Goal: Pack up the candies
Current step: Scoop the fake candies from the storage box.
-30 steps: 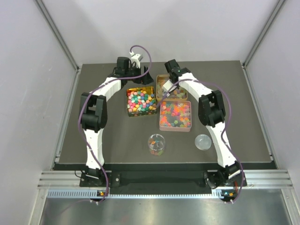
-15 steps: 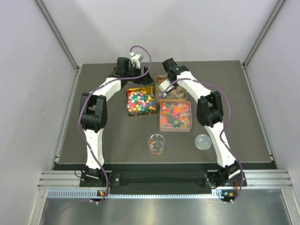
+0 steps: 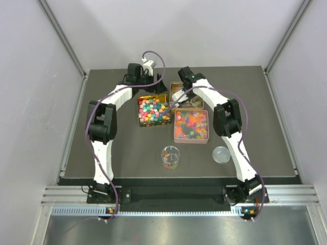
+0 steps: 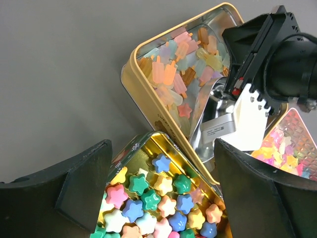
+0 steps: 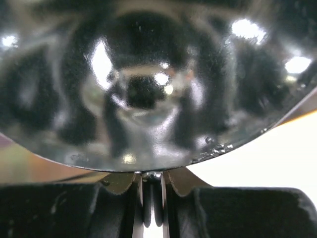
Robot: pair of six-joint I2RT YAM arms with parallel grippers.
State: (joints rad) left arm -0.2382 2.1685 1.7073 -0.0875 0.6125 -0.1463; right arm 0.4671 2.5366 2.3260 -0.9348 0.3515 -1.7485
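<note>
Top external view: three open tins of candies [image 3: 153,111] sit mid-table btwn two robot arms, w/ a clear cup [image 3: 164,153] holding a few more, nearer the bases. L gripper [image 4: 161,148] hovers over the star-candy tin [image 4: 133,144], fingers spread wide, holding nothing. R gripper [image 5: 151,186] is closed tight on the stem of a shiny metal spoon [image 5: 148,84], over the back tin [image 4: 153,106] of lolly-shaped sweets

Three open tins [image 3: 191,141] of candies [image 3: 153,111], clear cup [image 3: 170,157] in front, round lid [image 3: 220,154] to its right
</note>
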